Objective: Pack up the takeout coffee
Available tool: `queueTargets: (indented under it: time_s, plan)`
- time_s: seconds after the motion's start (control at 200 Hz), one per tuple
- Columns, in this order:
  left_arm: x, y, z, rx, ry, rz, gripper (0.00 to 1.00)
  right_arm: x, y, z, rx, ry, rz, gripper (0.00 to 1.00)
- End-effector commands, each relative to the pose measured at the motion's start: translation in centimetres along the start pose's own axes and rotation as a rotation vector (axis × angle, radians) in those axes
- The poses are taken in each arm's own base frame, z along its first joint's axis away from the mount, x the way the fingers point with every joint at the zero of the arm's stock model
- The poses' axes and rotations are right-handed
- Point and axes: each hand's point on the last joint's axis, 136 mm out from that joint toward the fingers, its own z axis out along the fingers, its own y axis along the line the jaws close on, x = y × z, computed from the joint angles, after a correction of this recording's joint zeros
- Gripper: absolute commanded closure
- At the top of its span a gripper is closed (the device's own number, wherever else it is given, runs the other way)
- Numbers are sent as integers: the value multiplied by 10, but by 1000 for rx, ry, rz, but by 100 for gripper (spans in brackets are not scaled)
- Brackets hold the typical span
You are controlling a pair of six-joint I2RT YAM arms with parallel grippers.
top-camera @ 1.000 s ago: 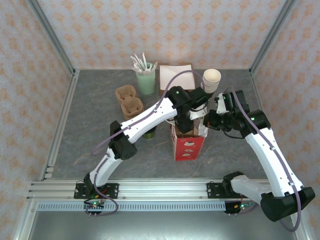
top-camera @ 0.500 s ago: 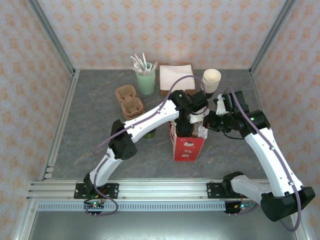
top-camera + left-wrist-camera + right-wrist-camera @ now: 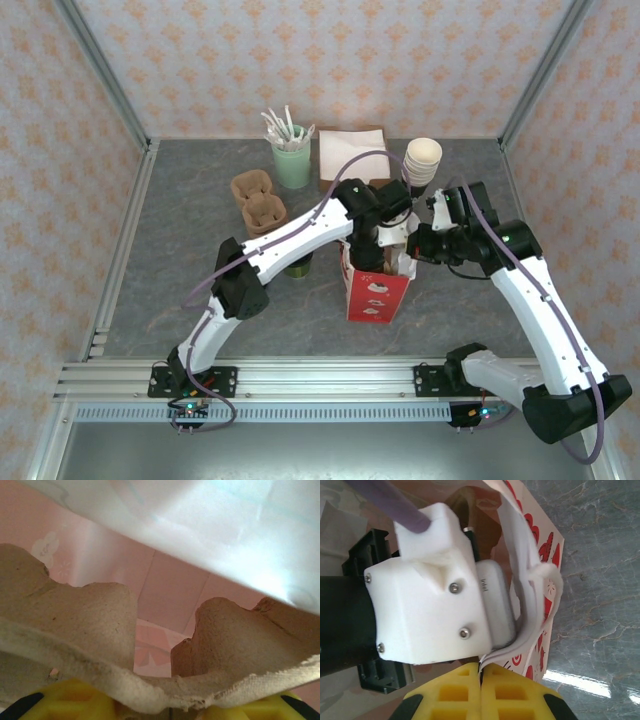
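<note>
1 olive-green cup (image 3: 297, 268) (half hidden); left gripper (image 3: 170, 709) holds pulp carrier (image 3: 90, 630), right gripper (image 3: 481, 690) pinches bag handle (image 3: 536, 605).

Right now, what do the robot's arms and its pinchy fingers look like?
The left arm and right arm are smooth white tubes with chunky black joints. A purple cable runs along each one. The right gripper has blocky yellow fingers with square hollows and black corners; the left gripper is yellow and black too.
</note>
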Motion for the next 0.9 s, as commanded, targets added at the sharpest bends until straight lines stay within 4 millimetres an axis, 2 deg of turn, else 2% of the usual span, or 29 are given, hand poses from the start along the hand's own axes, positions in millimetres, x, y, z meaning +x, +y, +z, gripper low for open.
queueTargets:
  time_s: [0.0, 0.175, 0.39, 0.896]
  plan:
    - [-1, -6, -25, 31, -64, 48, 58, -11, 4, -11, 8, -59, -49, 100]
    - [5, -9, -30, 41, -82, 84, 58, -13, -2, -15, 50, -71, -54, 100]
    - [8, -12, -24, 49, -76, 117, 58, -16, -1, -15, 43, -85, -33, 100]
    - [12, -20, 19, 22, 32, 212, 58, -18, 5, -10, 6, -87, -19, 100]
